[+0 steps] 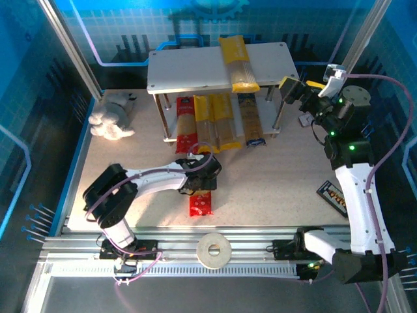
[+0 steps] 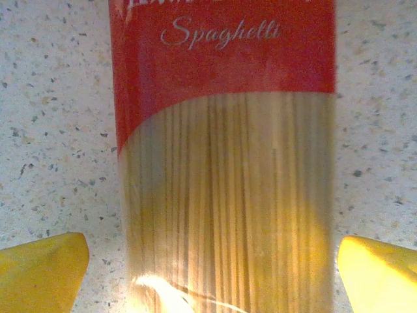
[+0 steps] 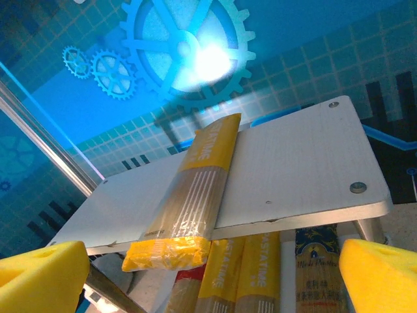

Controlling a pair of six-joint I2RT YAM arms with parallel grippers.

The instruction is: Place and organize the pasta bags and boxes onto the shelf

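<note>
At the near edge, a white tape roll (image 1: pixel 214 251) is lying on the rail. Just beyond it, a red spaghetti pack (image 1: pixel 201 204) is lying flat on the speckled surface (image 1: pixel 273 176). It is being straddled by the left hand (image 1: pixel 199 184), whose yellow fingertips (image 2: pixel 42 270) are being held spread, clear of its sides. Farther back, on the lower board of the shelf (image 1: pixel 189 72), a second red pack (image 1: pixel 186 124), two yellow packs (image 1: pixel 213 122) and a blue-ended pack (image 1: pixel 251 119) are lying side by side. At the shelf's right end, the right hand (image 1: pixel 291 88) is being held raised, fingers wide apart and gripping nothing. On the top board, another yellow pack (image 1: pixel 238 64) is overhanging the front edge.
</note>
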